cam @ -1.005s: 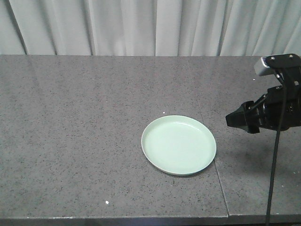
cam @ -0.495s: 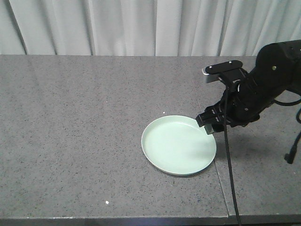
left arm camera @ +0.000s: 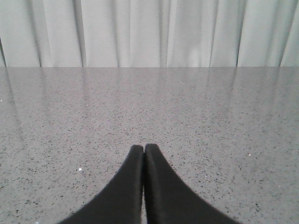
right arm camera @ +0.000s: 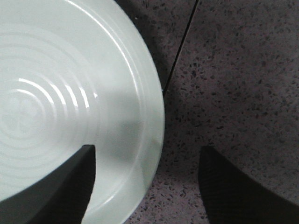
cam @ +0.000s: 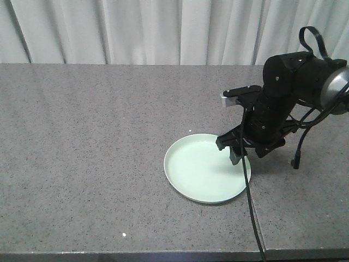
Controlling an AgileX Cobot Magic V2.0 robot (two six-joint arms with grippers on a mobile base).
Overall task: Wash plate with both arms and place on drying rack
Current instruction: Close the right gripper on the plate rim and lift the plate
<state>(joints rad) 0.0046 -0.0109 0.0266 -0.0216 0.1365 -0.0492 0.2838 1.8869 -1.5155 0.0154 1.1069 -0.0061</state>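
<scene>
Item: plate (cam: pixel 207 168), pale green, is lying flat on the grey speckled counter (cam: pixel 98 136), touching the seam (cam: pixel 257 218). Right gripper (right arm camera: pixel 147 156) is hovering at the plate's seam-side rim, fingers apart, one over the plate's inside, the other beyond its rim; contact we cannot tell. Left gripper (left arm camera: pixel 143 149) is pointing toward the curtain (left arm camera: pixel 140 32), fingers pressed together on nothing; its place relative to the plate we cannot tell.

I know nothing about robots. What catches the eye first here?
A pale green plate lies flat on the speckled grey counter, touching its seam. A bulky black arm reaches in from the right, its right gripper open astride the plate's rim. The left gripper is shut above the counter.
</scene>
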